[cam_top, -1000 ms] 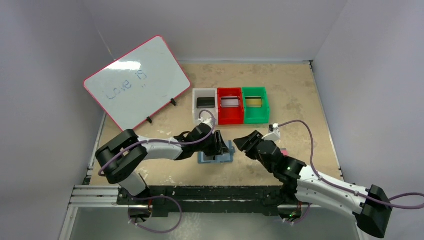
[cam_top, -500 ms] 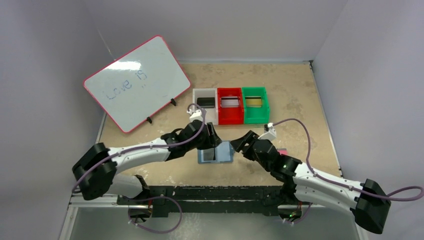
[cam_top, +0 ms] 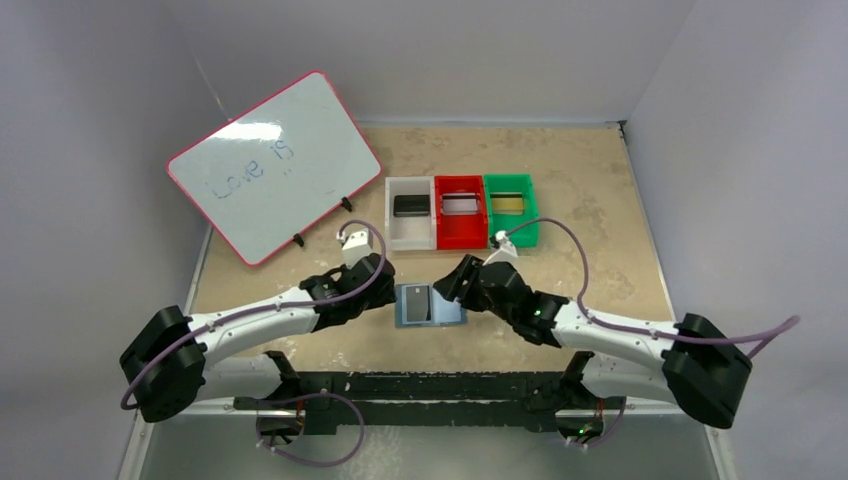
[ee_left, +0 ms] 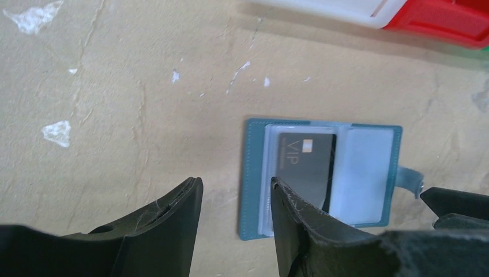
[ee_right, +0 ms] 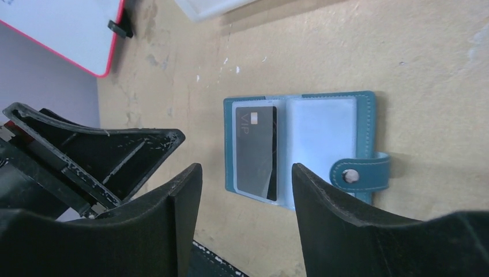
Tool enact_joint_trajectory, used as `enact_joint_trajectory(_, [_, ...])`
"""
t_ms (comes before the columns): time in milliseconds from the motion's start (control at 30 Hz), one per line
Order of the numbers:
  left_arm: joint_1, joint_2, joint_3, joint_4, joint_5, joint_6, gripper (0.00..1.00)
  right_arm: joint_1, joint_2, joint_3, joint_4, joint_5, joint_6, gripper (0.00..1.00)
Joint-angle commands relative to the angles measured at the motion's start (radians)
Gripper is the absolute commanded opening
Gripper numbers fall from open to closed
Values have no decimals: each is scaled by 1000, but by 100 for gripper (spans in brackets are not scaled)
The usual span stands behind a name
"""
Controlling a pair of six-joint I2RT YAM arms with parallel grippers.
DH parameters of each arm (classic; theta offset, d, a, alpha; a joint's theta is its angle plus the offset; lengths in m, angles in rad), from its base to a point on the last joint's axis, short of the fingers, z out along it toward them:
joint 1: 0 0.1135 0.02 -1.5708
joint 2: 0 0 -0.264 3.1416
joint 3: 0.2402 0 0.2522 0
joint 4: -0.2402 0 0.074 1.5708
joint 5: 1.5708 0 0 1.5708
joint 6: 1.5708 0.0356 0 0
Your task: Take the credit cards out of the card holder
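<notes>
The slate-blue card holder (cam_top: 448,306) lies open and flat on the table, tab to the right. One dark grey credit card (ee_left: 305,163) marked VIP sits in its left pocket; the right pocket (ee_right: 323,138) looks pale and empty. My left gripper (cam_top: 387,294) hovers just left of the holder, open, with nothing between its fingers (ee_left: 173,208). Over the holder's right edge my right gripper (cam_top: 450,287) is open too and holds nothing. From the right wrist the holder (ee_right: 364,124) and its card (ee_right: 256,153) show between the fingers, apart from them. More credit cards lie in the bins.
Behind the holder stand a white bin (cam_top: 392,222) with a black card (cam_top: 410,205), a red bin (cam_top: 460,238) with a silvery card (cam_top: 461,204) and a green bin (cam_top: 512,236) with a gold card (cam_top: 508,203). A propped whiteboard (cam_top: 275,165) stands far left.
My left gripper has drawn back to the left, off the holder, which now lies open. The right arm has reached forward and left to the holder's right edge.
</notes>
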Motion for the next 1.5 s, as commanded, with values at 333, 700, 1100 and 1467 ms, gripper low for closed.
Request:
enact_joint_trajectory(333, [14, -21, -51, 185, 137, -19, 45, -7, 299, 166, 72, -165, -39, 45])
enact_joint_trajectory(700, [14, 97, -40, 254, 248, 22, 41, -49, 379, 124, 143, -248, -11, 36])
enact_joint_trajectory(1100, [14, 167, -42, 261, 266, 47, 34, -66, 430, 120, 142, -270, 3, 30])
enact_joint_trajectory(1467, [13, 217, -34, 245, 278, 81, 21, -66, 476, 132, 161, -293, -5, 23])
